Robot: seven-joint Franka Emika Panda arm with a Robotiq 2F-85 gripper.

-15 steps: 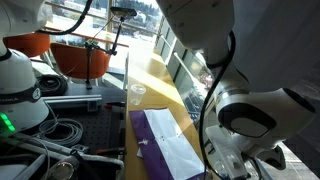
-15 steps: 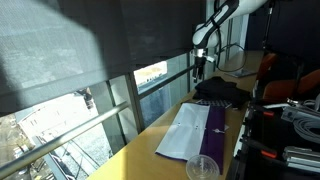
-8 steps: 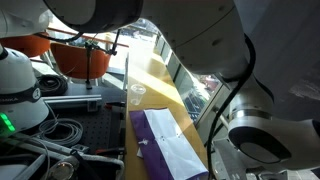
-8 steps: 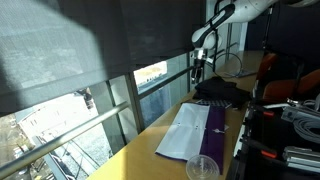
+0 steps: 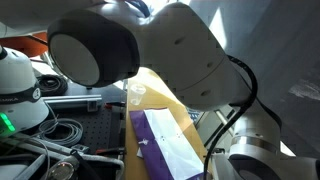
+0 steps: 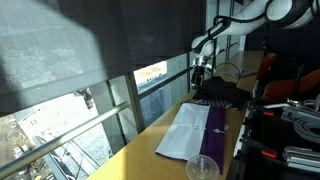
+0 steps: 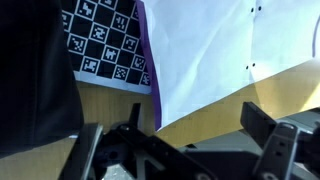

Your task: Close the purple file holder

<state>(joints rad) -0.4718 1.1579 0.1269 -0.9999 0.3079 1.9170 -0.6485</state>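
**Clerk:** Item: purple file holder point(image 6: 195, 130). Location?

**Checker:** Lower centre in both exterior views. It lies open and flat on the yellow worktop point(image 6: 140, 158), with white sheets point(image 6: 183, 132) showing. In the wrist view its purple edge and paper fill the upper right.

**Clerk:** Item: fingers point(image 7: 280, 142). Condition?

**Checker:** Spread wide along the bottom of the wrist view, with nothing between them. They are clear of the holder and not touching it.

**Clerk:** Hazards, listed.

**Checker:**
- **Sliding:** The cover looks flush with the worktop. A finger may skate over it rather than get under it, and shove the whole holder along.
- **Cup:** A plastic cup point(image 6: 203, 167) stands just beside the holder's near end. A push that way could tip it.
- **Loose sheets:** The fingers might catch the sheets instead of the cover, and crease or drag them.
- **Hinged side:** I cannot tell which side is hinged. Lifting the wrong edge closes nothing.

**Clerk:** Views, compared.

**Checker:**
- **Exterior view, arm small:** The arm point(image 6: 232, 22) sits at upper right. The holder is seen whole and the cup in part, but the fingers are too small to read.
- **Exterior view, arm large:** The arm point(image 5: 150, 50) blocks the upper frame, and the fingers are not shown.
- **Wrist view:** Only this view shows the finger spread. It also shows a checkered board point(image 7: 105, 40) just beside the purple edge at upper left.
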